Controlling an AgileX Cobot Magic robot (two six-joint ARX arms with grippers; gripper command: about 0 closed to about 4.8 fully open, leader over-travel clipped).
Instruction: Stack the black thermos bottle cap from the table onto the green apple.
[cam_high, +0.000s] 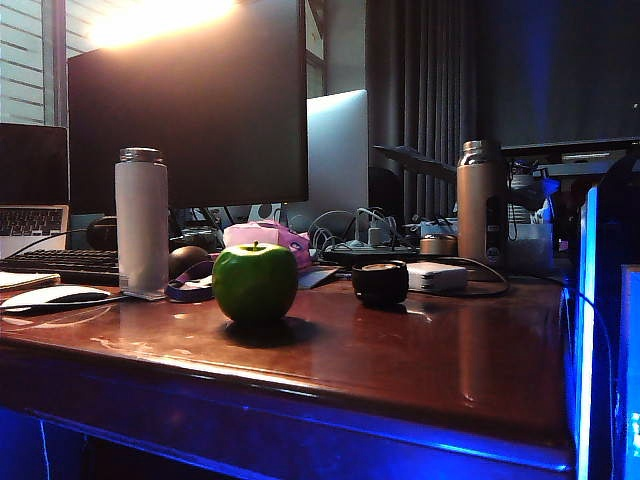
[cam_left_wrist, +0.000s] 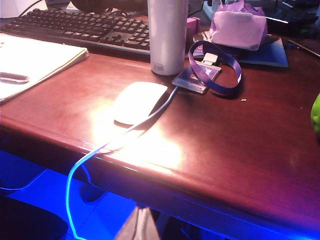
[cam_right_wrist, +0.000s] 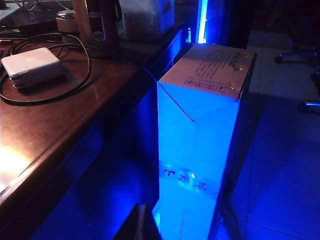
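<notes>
Now, cap: black thermos bottle cap (cam_high: 380, 282) upright on the table (cam_high: 400, 360), right of the green apple (cam_high: 255, 283), apart from it, just in front of a white power adapter (cam_high: 436, 276)
Apple: stem up, near the middle of the desk top, nothing on it; only a green sliver (cam_left_wrist: 316, 115) at the edge of the left wrist view
Behind the apple: pink pouch (cam_high: 268, 240), purple lanyard (cam_high: 190, 287), white bottle (cam_high: 141, 218) to the left, metal bottle (cam_high: 479, 210) to the right
Left side: white mouse (cam_left_wrist: 139, 101) by the front edge, black keyboard (cam_left_wrist: 85, 26) behind
Left gripper (cam_left_wrist: 140, 226): low, off the front edge of the desk; only a tip visible, pressed together
Right gripper (cam_right_wrist: 180, 222): low beside the desk's right end, facing a cardboard box (cam_right_wrist: 205, 130); pressed together, empty
</notes>
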